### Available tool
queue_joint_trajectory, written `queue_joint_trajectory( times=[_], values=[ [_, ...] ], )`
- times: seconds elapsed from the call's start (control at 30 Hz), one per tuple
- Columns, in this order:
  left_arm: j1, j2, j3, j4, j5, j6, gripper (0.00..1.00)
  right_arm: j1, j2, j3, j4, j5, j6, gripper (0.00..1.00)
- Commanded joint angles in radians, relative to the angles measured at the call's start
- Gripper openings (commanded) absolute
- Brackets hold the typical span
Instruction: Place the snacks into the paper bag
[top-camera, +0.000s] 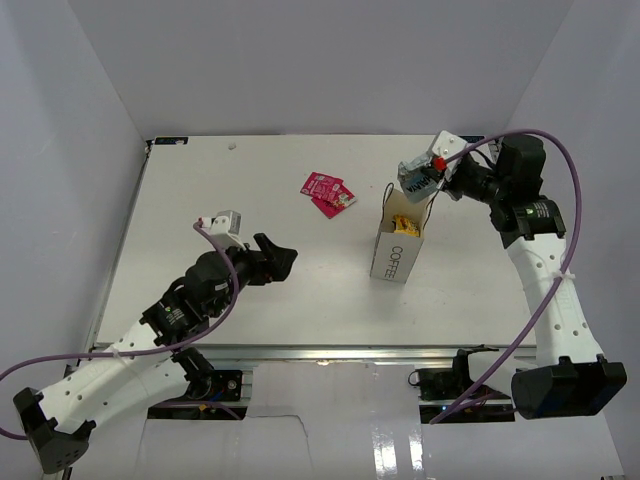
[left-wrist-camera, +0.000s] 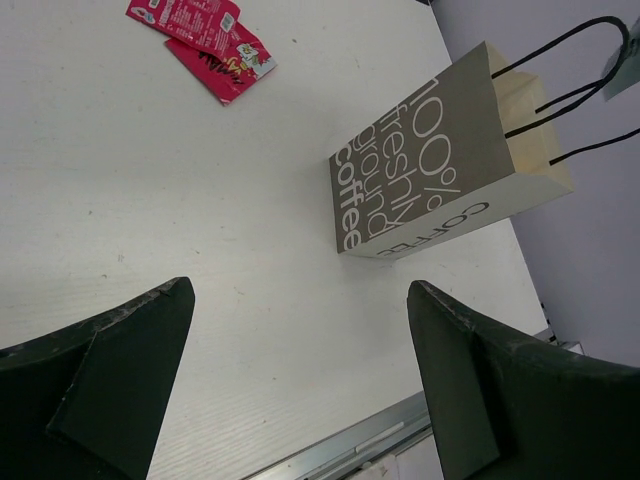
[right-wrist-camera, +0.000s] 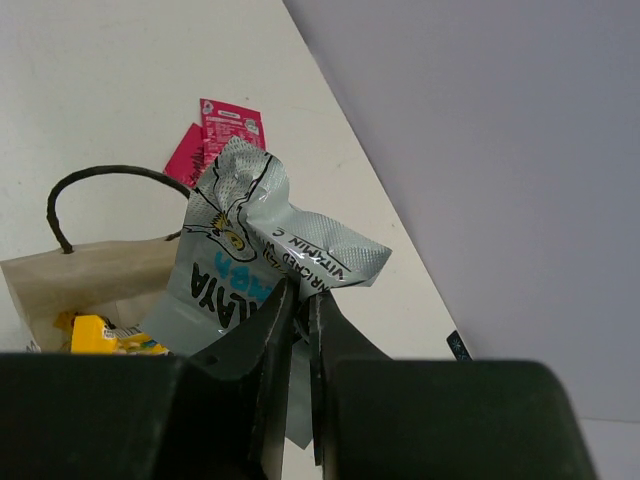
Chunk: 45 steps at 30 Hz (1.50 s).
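Tabletop (top-camera: 200, 170) white, walls (top-camera: 300, 60) pale grey

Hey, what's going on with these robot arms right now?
The right gripper is shut on a silver-blue snack packet, holding it at the mouth of the paper bag, where a yellow packet already sits. The left gripper hangs open and empty away from the bag. Two red packets lie on the table.

The white table (top-camera: 250, 220) carried the upright paper bag (left-wrist-camera: 440, 170) just ahead of the left fingers (left-wrist-camera: 120, 360), and two overlapping red packets (left-wrist-camera: 205, 40) farther ahead, leftward.
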Motion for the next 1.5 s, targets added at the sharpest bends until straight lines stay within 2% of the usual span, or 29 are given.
queue_joint_trajectory(
  times=[0.0,0.47,0.57,0.6,0.63,0.73,0.9,0.93,1.03,1.13,1.17,1.2,1.27,1.33,1.47],
  values=[
    [0.003,-0.002,0.0,0.055,0.02,0.01,0.98,0.0,-0.004,-0.025,0.023,-0.059,-0.099,0.08],
    [0.003,0.042,0.008,0.076,0.031,0.01,0.98,0.026,0.014,-0.117,-0.031,-0.167,-0.252,0.15],
    [0.003,0.074,0.029,0.072,0.004,0.001,0.98,0.026,0.012,-0.129,-0.038,-0.163,-0.263,0.22],
    [0.003,0.087,0.035,0.065,-0.027,-0.01,0.98,0.026,0.012,-0.132,-0.04,-0.162,-0.269,0.29],
    [0.003,0.119,0.052,0.061,-0.044,-0.048,0.98,0.026,0.009,-0.137,-0.045,-0.162,-0.269,0.32],
    [0.018,0.178,0.064,0.094,-0.046,-0.123,0.98,0.026,0.009,-0.138,-0.046,-0.159,-0.269,0.36],
    [0.144,0.399,0.165,0.143,0.104,-0.223,0.98,0.026,0.005,-0.121,-0.045,-0.151,-0.249,0.4],
    [0.167,0.435,0.184,0.151,0.173,-0.238,0.98,0.026,0.005,-0.115,-0.042,-0.145,-0.223,0.4],
    [0.259,0.577,0.268,0.173,0.252,-0.313,0.97,0.026,0.008,-0.045,-0.026,-0.118,-0.128,0.43],
    [0.297,0.743,0.394,0.154,0.246,-0.39,0.97,0.019,0.023,0.024,-0.019,-0.059,0.003,0.57],
    [0.305,0.789,0.432,0.141,0.241,-0.415,0.97,0.014,0.028,0.067,-0.019,-0.044,0.042,0.75],
    [0.316,0.882,0.508,0.115,0.246,-0.447,0.97,-0.001,0.04,0.087,-0.023,-0.024,0.079,0.82],
    [0.337,0.968,0.575,0.11,0.267,-0.47,0.98,-0.027,0.046,0.127,-0.023,-0.016,0.177,0.95],
    [0.358,1.089,0.668,0.11,0.275,-0.514,0.98,-0.076,0.051,0.136,-0.023,-0.022,0.232,0.98],
    [0.388,1.267,0.788,0.15,0.324,-0.606,0.97,-0.194,0.045,0.097,-0.025,-0.112,0.358,0.95]
  ],
)
